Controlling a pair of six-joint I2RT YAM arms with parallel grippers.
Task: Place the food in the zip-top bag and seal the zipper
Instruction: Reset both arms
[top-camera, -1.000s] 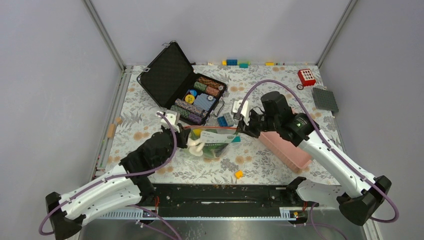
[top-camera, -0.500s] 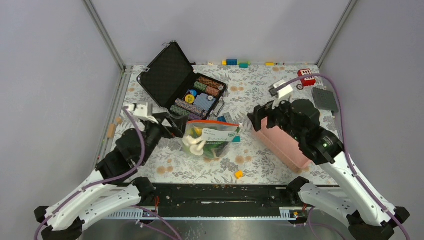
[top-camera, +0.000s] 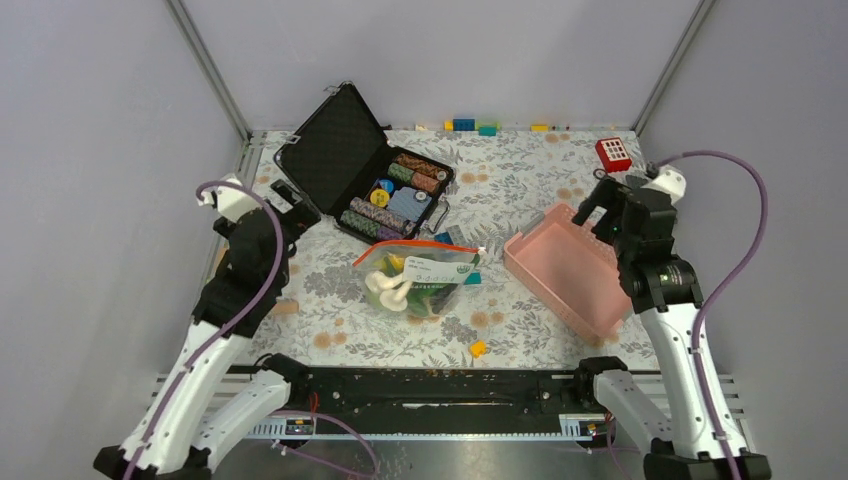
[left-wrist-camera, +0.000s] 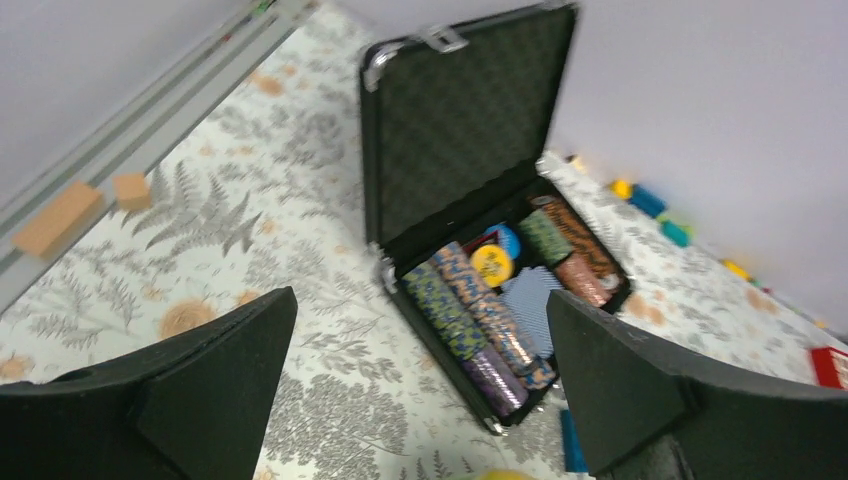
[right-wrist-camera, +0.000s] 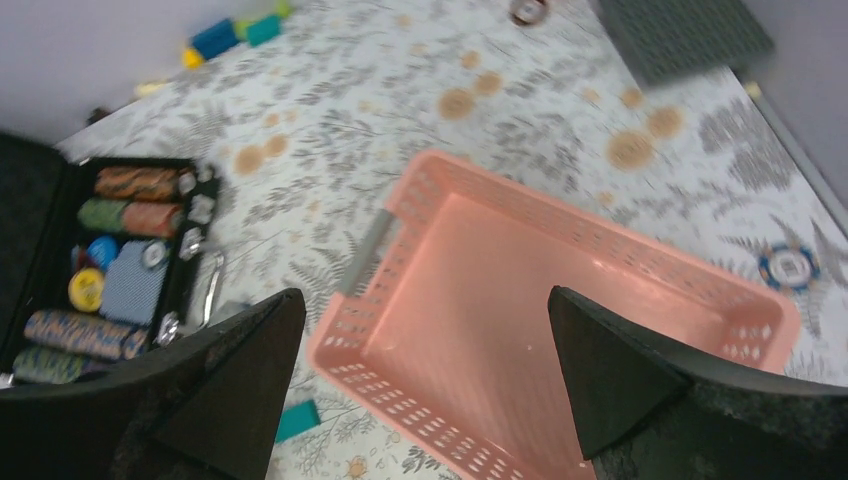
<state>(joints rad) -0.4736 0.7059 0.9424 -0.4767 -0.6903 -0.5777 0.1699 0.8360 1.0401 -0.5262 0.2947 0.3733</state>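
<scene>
Both arms hung clear of the zip-top bag (top-camera: 420, 278), which lay on the flowered table (top-camera: 520, 160) midway between them and well apart from either. The left gripper (top-camera: 297, 203), jaws spread wide and holding nothing, hovered beside the open black case (top-camera: 330, 150) of poker chips. The right gripper (top-camera: 598, 205), equally wide and empty, hung over the far end of the pink basket (top-camera: 520, 262).

The clear bag sat just in front of the case, its orange-red zipper (top-camera: 430, 243) running along the far edge; whether it was fully sealed could not be told. Through the plastic showed the food: white mushroom-like pieces (top-camera: 385, 290), a yellow piece (top-camera: 394, 265) and dark green shapes under a white, green-printed label (top-camera: 442, 268). A small yellow-orange piece (top-camera: 478, 349) lay alone on the table near the front edge.
</scene>
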